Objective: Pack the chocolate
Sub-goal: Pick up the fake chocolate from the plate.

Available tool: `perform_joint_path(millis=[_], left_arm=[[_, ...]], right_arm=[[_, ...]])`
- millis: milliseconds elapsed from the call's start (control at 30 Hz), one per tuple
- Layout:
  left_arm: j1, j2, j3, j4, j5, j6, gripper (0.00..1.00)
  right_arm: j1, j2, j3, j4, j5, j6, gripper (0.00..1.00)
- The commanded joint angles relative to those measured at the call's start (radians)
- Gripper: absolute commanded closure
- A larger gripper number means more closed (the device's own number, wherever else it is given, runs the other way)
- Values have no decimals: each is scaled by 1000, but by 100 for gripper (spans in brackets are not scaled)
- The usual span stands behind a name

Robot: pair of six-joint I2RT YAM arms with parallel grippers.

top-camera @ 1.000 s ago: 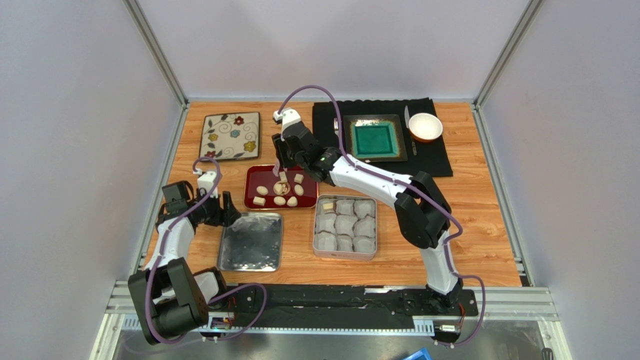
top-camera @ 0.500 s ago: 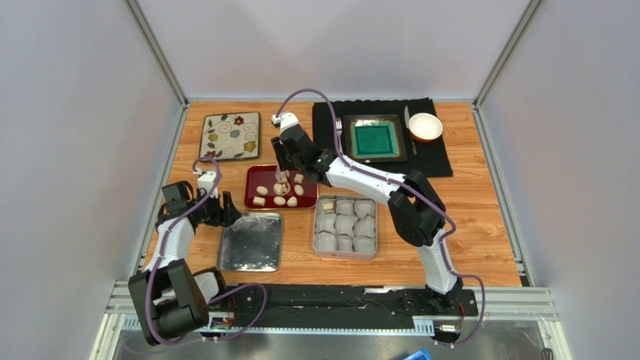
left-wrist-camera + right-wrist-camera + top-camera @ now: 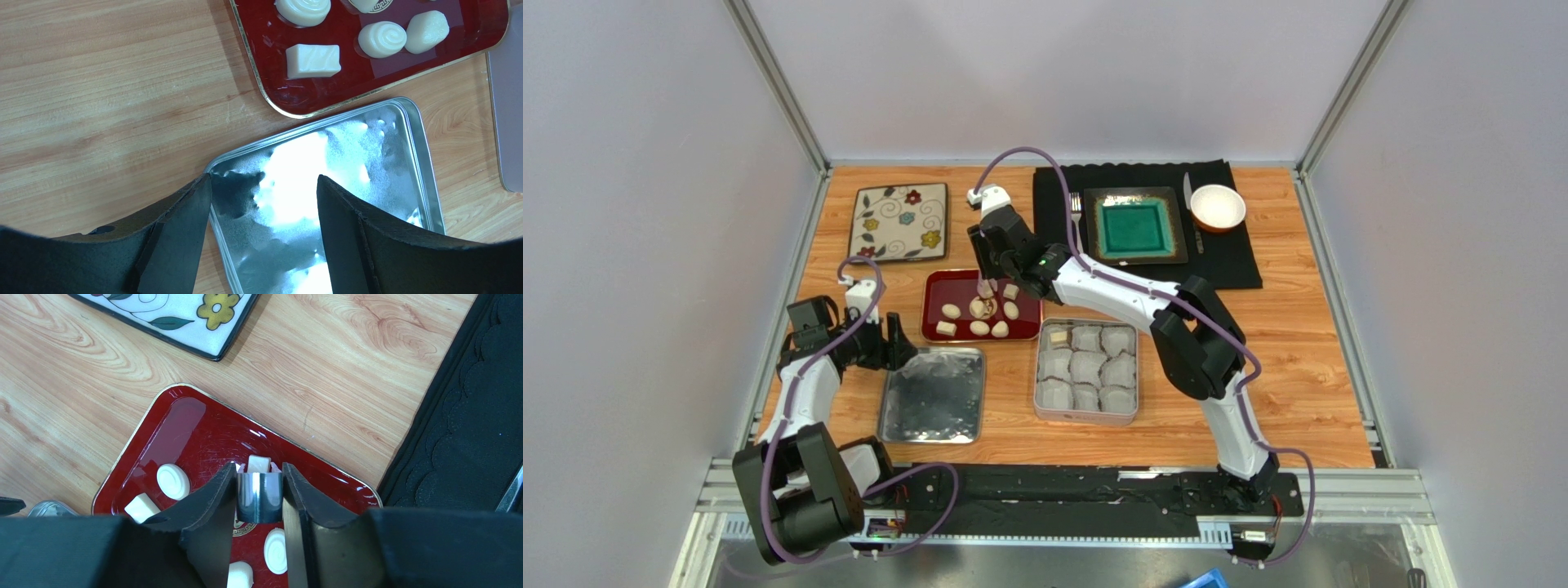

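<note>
Several cream chocolates (image 3: 382,38) sit loose in a red tray (image 3: 184,425) on the wooden table (image 3: 92,92), beyond and to the right of the left gripper (image 3: 264,184). Its jaws stand apart over the far left corner of a silver tray (image 3: 368,147), just as they did a second ago. To the right of those jaws lies a tin (image 3: 1087,420) lined with white paper cups (image 3: 1087,368).

Farther off, the right gripper (image 3: 259,471) is clamped on a held piece (image 3: 259,496) over the red tray. In the last second its wrist has edged slightly toward the bases and its elbow has drawn leftward, while the loose pieces have not stirred.

The right wrist camera shows the held piece grey and glossy between the fingers, with a square cream piece (image 3: 258,463) just beyond the fingertips. The overhead camera gives only a pale speck there. The left wrist camera picks out the swirls moulded on the chocolates. A gold mark on the tray beneath the right fingers is too hidden to read.

Beyond the right jaws lie a floral plate (image 3: 202,318) to the left and a black mat (image 3: 466,416) to the right, bearing a green plate (image 3: 1134,228) and a white bowl (image 3: 1217,207).
</note>
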Motion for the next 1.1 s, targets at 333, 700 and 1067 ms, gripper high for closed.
perform_joint_path(millis=[333,700,1067], left_arm=[[13,-26,26,-11,28,32,28],[16,-45,35,-30,27,34,28],[18,-59,43,-45,19,38,29]], right_arm=[[-4,-69,-4,105,22,-24,81],[-4,-382,-267,161,56,-71,83],[-2,-736,-542,135,88,-50,83]])
